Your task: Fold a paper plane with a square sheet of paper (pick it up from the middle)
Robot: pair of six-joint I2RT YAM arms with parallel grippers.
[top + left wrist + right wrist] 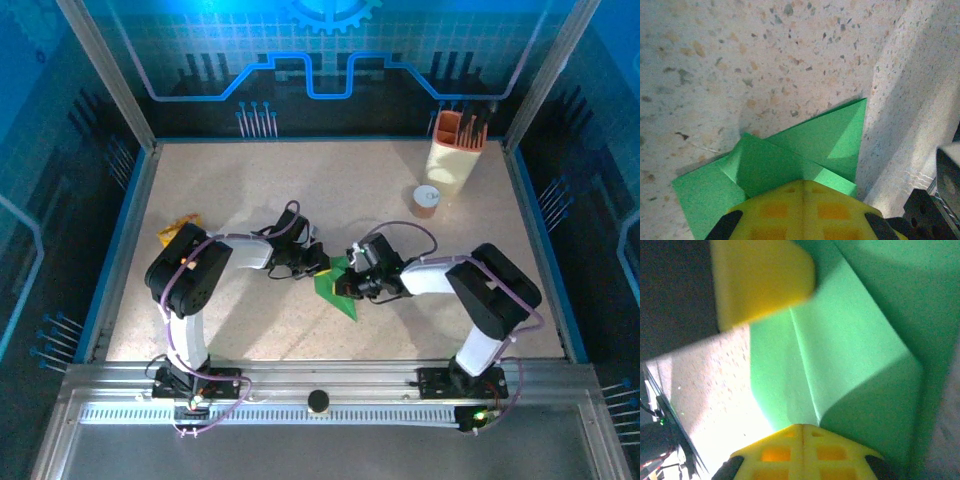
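Note:
The square sheet of paper [337, 292] is bright green and lies folded into a pointed shape with layered flaps at the middle of the table. My left gripper [321, 265] is shut, and its yellow fingertips [807, 187] rest on the paper [805, 145] from the left. My right gripper [354, 282] is shut too, its tips [802, 432] down on the paper [850, 340] where a crease and a raised flap meet. The left gripper's yellow fingers [760, 280] sit just across the fold in the right wrist view.
A crinkled yellow-orange snack packet [180, 230] lies by the left arm's elbow. At the back right stand a cream and orange holder [455, 150] with tools in it and a small round cup [427, 200]. Blue rails edge the table.

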